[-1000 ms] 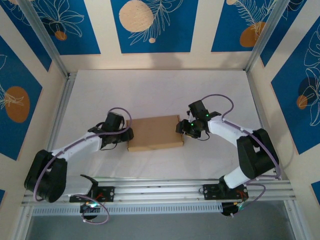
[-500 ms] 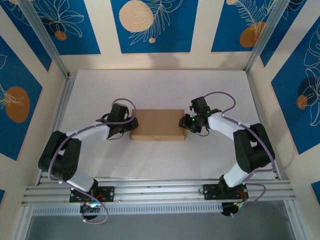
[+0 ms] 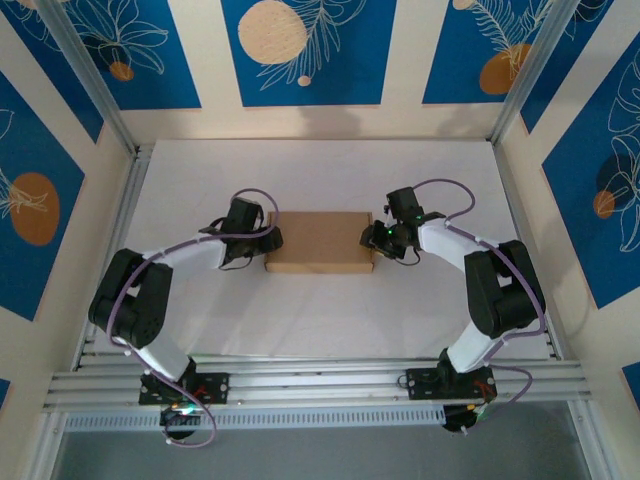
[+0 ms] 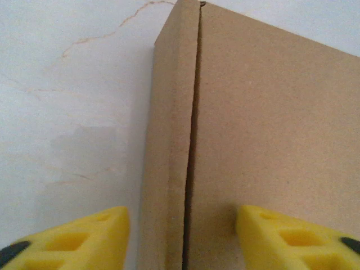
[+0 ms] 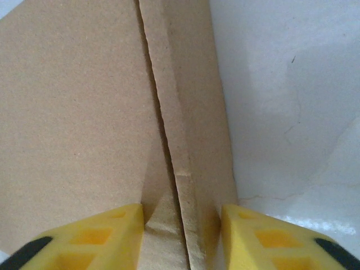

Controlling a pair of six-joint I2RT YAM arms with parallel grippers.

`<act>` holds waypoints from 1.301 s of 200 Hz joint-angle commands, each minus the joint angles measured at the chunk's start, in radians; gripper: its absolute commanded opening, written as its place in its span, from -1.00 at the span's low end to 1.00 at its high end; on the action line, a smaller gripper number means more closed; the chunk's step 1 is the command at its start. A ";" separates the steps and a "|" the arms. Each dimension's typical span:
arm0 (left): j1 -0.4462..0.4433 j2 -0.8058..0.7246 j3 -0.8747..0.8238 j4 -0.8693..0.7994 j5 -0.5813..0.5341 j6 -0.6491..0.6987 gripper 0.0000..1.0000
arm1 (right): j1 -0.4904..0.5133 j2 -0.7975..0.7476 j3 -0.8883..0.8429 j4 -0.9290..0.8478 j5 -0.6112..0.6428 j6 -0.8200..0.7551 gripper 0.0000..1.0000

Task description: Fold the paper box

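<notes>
Between the left pincer [image 3: 274,240] and right pincer [image 3: 369,238] lies the paper box [image 3: 318,241].

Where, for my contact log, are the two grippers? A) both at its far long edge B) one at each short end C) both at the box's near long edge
B: the left gripper is at the paper box left end, the right gripper at its right end.
</notes>
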 commanded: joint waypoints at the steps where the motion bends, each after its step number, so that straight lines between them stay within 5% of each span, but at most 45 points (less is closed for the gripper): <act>1: -0.005 -0.044 0.025 -0.081 -0.050 0.037 0.26 | 0.001 -0.014 0.011 -0.074 0.057 0.007 0.05; 24: 0.008 -0.110 0.054 -0.127 -0.121 0.073 0.54 | -0.003 -0.077 0.038 -0.094 0.075 -0.007 0.35; 44: 0.009 -0.171 0.105 -0.171 -0.153 0.121 1.00 | 0.014 -0.134 0.097 -0.146 0.123 -0.039 1.00; 104: 0.009 -0.550 0.081 -0.132 -0.207 0.384 1.00 | 0.202 -0.487 0.171 -0.113 0.409 -0.319 0.99; 143: 0.009 -0.848 -0.196 0.171 -0.286 0.652 1.00 | 0.217 -0.722 0.102 -0.031 0.451 -0.360 0.99; 163: 0.009 -0.933 -0.397 0.400 -0.378 0.785 1.00 | 0.189 -0.835 -0.058 0.188 0.363 -0.543 0.99; 192: 0.027 -0.907 -0.492 0.461 -0.343 0.939 1.00 | 0.187 -0.922 -0.311 0.400 0.202 -0.928 0.99; 214: 0.033 -0.839 -0.516 0.503 -0.282 0.977 1.00 | 0.168 -0.934 -0.393 0.429 0.202 -0.927 0.99; 260: 0.194 -0.682 -0.521 0.534 -0.275 0.770 1.00 | 0.076 -0.913 -0.447 0.464 0.204 -0.769 0.99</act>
